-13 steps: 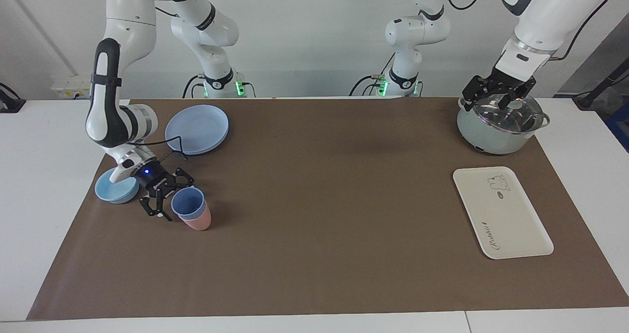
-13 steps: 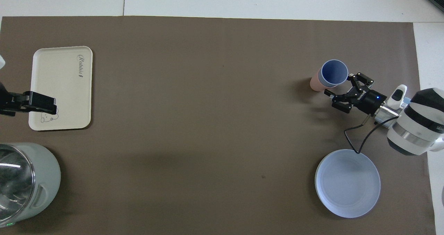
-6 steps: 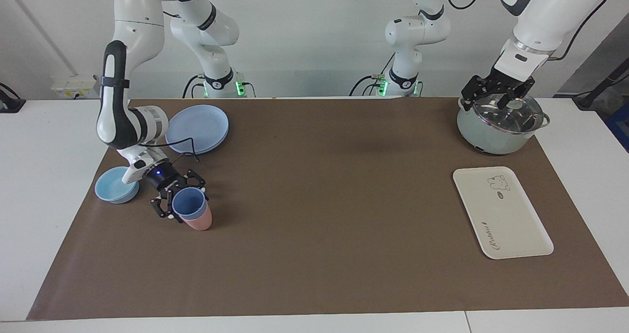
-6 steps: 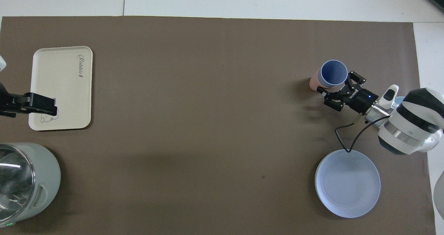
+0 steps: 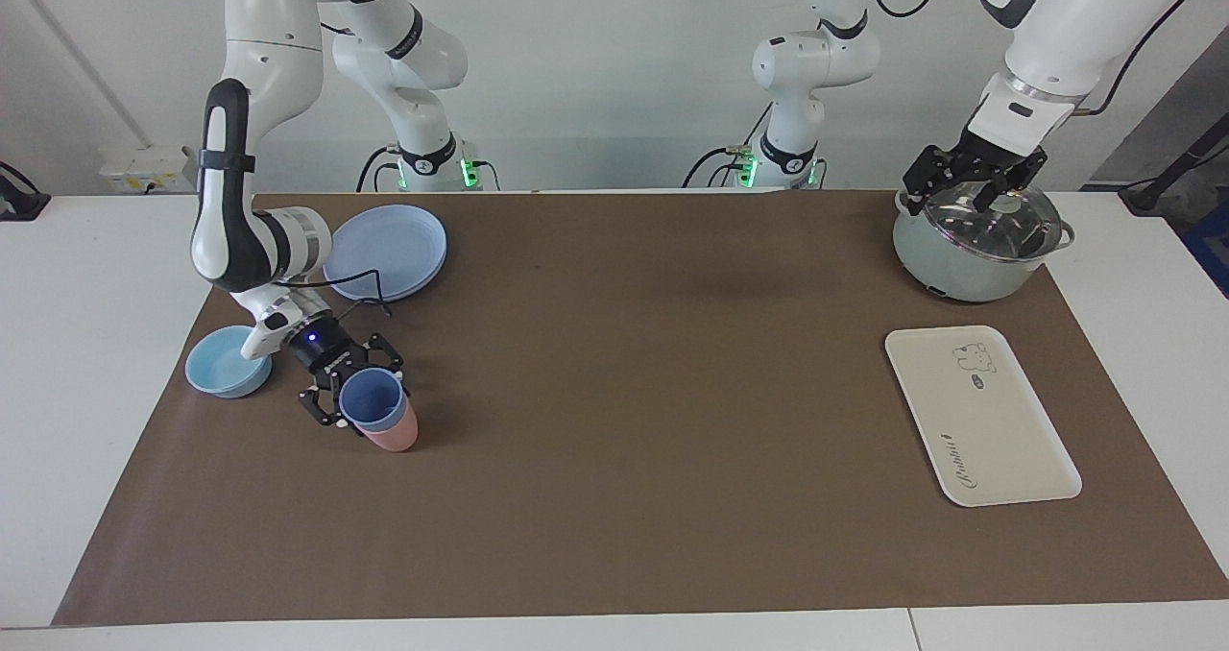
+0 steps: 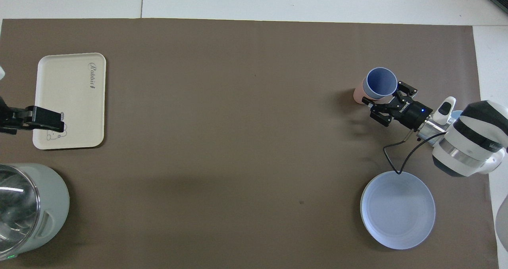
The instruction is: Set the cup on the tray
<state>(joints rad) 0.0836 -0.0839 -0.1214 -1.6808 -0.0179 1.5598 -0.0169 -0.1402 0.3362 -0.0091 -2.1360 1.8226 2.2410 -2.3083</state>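
The periwinkle-blue cup (image 5: 370, 398) stands upright, nested inside a salmon-pink cup (image 5: 395, 434), toward the right arm's end of the table; it also shows in the overhead view (image 6: 381, 82). My right gripper (image 5: 353, 389) is low and closed on the cup, with one finger on each side of it (image 6: 383, 95). The cream-white tray (image 5: 999, 421) lies bare toward the left arm's end (image 6: 67, 98). My left gripper (image 5: 975, 188) is open and hangs high over the tray, away from the cup.
A pale-green pot (image 5: 960, 267) with a glass lid stands nearer to the robots than the tray. A round blue plate (image 5: 386, 251) and a light-blue bowl (image 5: 226, 363) lie near the right arm, close to the cups. A brown mat (image 5: 634, 421) covers the table.
My right gripper has moved in on the stacked cups, from beside them to around the blue cup. The cups have shifted very slightly. The left arm has barely moved.
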